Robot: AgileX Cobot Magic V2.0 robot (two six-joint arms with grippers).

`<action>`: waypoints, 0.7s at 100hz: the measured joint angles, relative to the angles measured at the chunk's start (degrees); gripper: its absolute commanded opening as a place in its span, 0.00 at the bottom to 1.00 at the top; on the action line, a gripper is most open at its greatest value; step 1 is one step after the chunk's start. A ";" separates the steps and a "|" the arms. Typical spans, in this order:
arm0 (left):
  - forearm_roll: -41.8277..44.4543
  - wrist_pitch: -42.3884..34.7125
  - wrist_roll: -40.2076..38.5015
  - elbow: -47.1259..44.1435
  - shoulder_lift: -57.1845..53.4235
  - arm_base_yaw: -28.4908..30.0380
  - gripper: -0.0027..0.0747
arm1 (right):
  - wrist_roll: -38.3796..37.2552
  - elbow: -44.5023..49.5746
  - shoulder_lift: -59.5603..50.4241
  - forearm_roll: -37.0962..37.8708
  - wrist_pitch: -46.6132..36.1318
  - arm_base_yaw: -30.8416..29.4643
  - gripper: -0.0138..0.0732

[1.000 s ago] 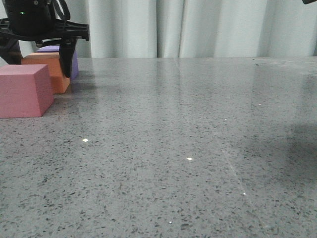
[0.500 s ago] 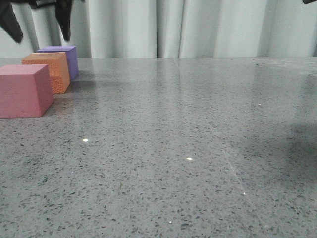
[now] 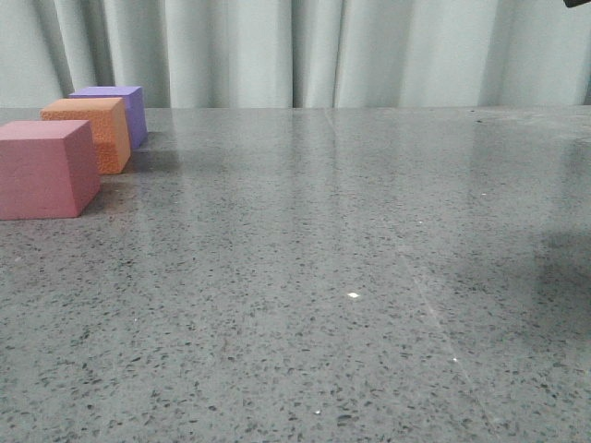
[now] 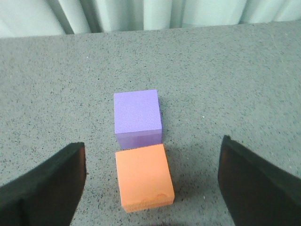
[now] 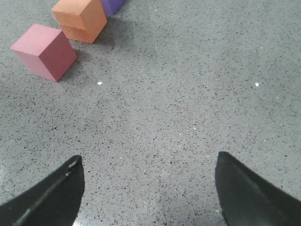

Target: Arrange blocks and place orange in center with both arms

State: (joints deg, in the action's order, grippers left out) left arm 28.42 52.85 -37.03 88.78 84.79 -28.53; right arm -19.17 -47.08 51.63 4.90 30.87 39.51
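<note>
Three cubes stand in a row at the table's far left: the pinkish-red cube (image 3: pixel 46 169) nearest, the orange cube (image 3: pixel 90 132) behind it, the purple cube (image 3: pixel 118 111) farthest. My left gripper (image 4: pixel 151 181) is open and empty, high above the orange cube (image 4: pixel 143 177), with the purple cube (image 4: pixel 137 117) just beyond; it is out of the front view. My right gripper (image 5: pixel 149 188) is open and empty above bare table, far from the pinkish-red cube (image 5: pixel 44 52), the orange cube (image 5: pixel 81 19) and the purple cube (image 5: pixel 112 5).
The grey speckled table (image 3: pixel 351 258) stretches wide to the right of the cubes. A pale curtain (image 3: pixel 305 51) hangs behind the table's far edge. A dark bit of the right arm (image 3: pixel 579 3) shows at the top right corner.
My left gripper has risen from around the orange cube, straight up and out of the front view. The cubes have not moved.
</note>
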 measured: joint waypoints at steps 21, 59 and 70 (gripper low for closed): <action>0.60 -2.53 0.13 -7.07 -6.17 -1.90 0.54 | 0.00 0.00 0.00 0.00 0.00 0.00 0.79; 0.91 -10.97 0.15 -22.67 -20.73 -2.01 0.03 | 0.00 0.00 -0.18 1.40 0.00 0.00 0.07; 1.02 -13.91 0.15 -27.55 -24.90 -2.01 0.01 | 0.00 0.11 -0.72 2.12 -0.15 0.00 0.02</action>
State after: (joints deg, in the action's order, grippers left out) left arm 29.44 38.94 -36.88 61.23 59.90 -30.53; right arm -19.17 -46.97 50.91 7.02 30.72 39.51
